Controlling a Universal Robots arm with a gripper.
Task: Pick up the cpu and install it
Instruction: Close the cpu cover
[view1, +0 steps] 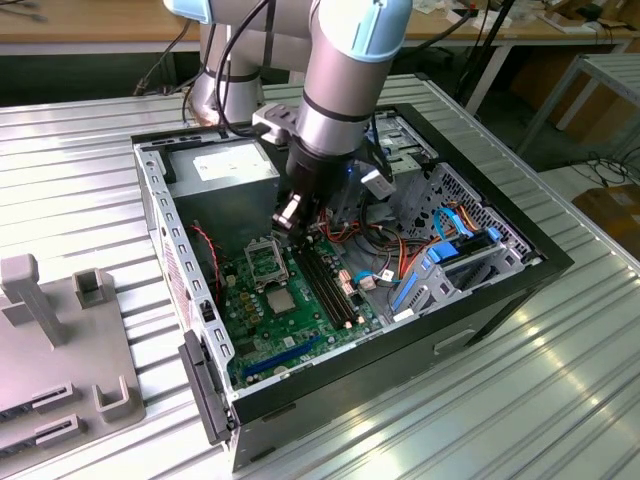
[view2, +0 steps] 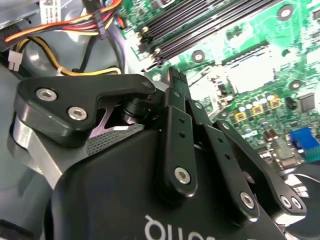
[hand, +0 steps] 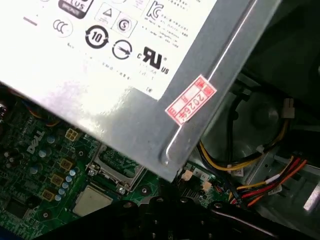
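Note:
The cpu (view1: 281, 300) is a small silver-grey square lying flat on the green motherboard (view1: 320, 320), in the socket, just in front of its open metal frame. In the first wrist view the cpu (hand: 92, 200) lies in the socket (hand: 117, 170), below the edge of the power-supply box. My gripper (view1: 288, 215) hangs inside the case above the memory slots, behind the socket and apart from the cpu. In the second wrist view the gripper (view2: 176, 80) has its black fingers drawn together, shut on nothing.
The open computer case (view1: 160, 230) lies on a ribbed metal table. A grey power-supply box (view1: 235, 170) sits at the back. Bundled coloured cables (view1: 400, 250) and a blue-trimmed drive cage (view1: 450, 265) fill the exterior view's right. Grey fixtures (view1: 60, 330) stand at the left.

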